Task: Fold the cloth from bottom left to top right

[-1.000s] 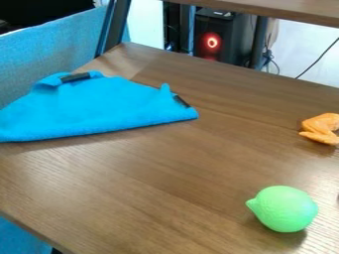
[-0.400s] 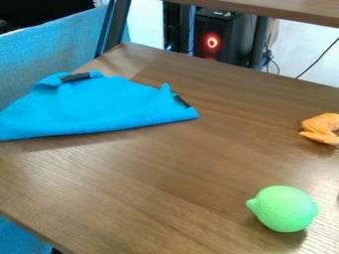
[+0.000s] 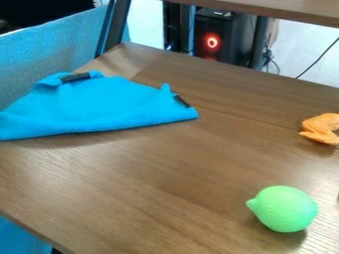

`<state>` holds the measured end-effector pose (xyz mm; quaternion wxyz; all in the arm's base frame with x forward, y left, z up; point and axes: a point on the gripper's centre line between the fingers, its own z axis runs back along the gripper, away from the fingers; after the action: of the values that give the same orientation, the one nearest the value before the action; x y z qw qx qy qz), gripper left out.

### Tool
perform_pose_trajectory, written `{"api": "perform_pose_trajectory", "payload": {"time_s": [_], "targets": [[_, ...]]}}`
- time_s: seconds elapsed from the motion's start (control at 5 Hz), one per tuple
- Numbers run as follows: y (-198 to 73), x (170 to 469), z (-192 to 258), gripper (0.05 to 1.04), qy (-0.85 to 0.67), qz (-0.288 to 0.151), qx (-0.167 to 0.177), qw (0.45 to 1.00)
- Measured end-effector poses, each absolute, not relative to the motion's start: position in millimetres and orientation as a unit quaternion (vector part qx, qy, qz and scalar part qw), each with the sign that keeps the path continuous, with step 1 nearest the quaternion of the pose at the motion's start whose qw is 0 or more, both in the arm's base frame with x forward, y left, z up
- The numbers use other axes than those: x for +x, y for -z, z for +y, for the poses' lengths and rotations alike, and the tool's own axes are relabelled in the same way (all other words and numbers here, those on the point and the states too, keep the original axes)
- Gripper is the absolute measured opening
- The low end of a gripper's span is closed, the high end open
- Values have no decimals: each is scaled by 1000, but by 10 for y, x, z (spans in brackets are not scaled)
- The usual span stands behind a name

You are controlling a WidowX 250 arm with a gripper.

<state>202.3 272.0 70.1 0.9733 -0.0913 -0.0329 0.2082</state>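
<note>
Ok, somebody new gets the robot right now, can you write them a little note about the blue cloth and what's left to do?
Gripper: can't tell its state, so check it before moving.
Cloth: the blue cloth lies on the left part of the table, with one black strip on its far edge and another near its right corner.
Done: it looks folded over, with a long edge on the near side.
Left: probably just check the corners, and maybe flatten the raised bits by the strips.
Leave alone: the green lemon and the orange toy, both on the right.
</note>
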Motion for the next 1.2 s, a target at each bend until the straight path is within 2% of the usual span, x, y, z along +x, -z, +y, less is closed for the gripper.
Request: {"api": "perform_pose_trajectory", "payload": {"time_s": [0.2,0.6,0.8,1.2], "targets": [[-758,2079,2636,51,-198,-41,-92,975],[-1448,2391,2264,51,-171,-112,-122,971],[-1646,2578,2091,51,-167,-126,-145,967],[-1847,3059,1715,51,-158,-138,-153,966]]}}
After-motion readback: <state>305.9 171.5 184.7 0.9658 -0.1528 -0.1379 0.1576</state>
